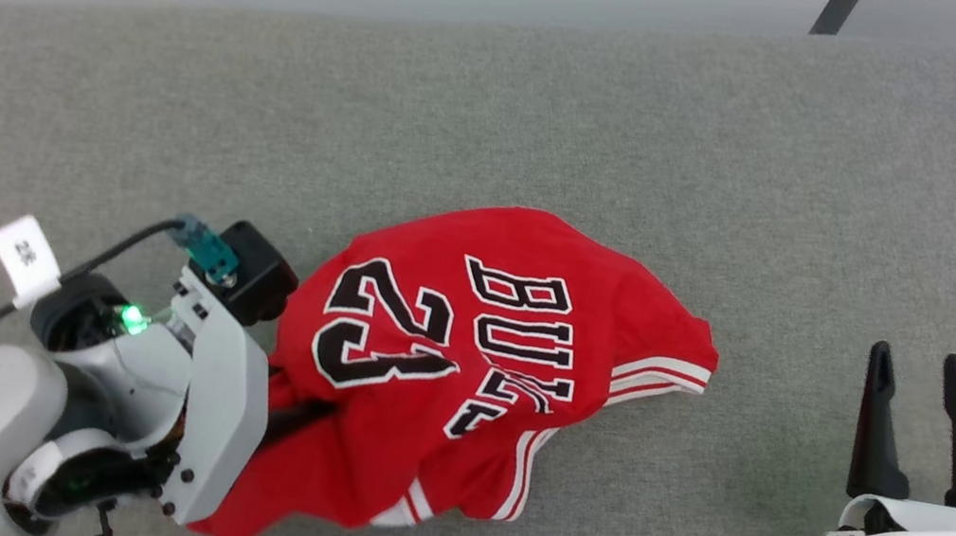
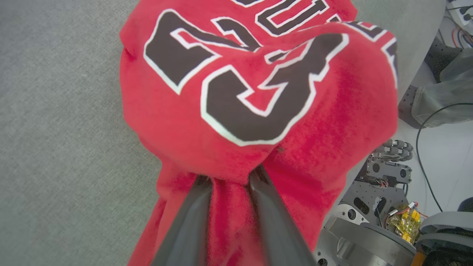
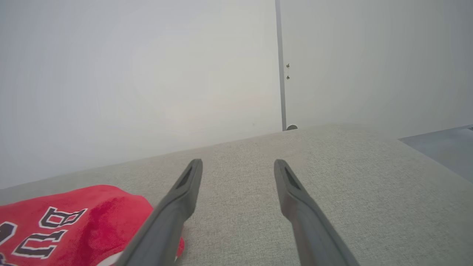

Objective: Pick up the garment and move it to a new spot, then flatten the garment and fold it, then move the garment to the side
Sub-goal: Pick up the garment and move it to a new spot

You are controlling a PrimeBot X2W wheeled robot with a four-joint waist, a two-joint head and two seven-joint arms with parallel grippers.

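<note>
Currently: the garment [image 1: 483, 355] lies in a crumpled heap on the grey fabric surface [image 1: 614, 136], print side up, with the "23" and lettering readable.

Left gripper [image 2: 230, 184]: is at the heap's left part, fingers well above the table. Red cloth fills the narrow gap between its two fingers [image 2: 188, 221] and mounds over the tips, hiding them. Cannot tell whether the fingers pinch the cloth or only lie in it. The bulk of the shirt sits just ahead of the fingers, humped up. That is probably because the fabric is gathered at this one point rather than spread.

Right gripper [image 1: 916, 361]: fingers wide, nothing between them. The garment is well off to its left, with the striped trim nearest. It looks parked clear so the left arm can work the cloth alone.

Judgement: this is the relocating step. Flattening and folding are not yet done, as no sleeve or hem is laid out.
</note>
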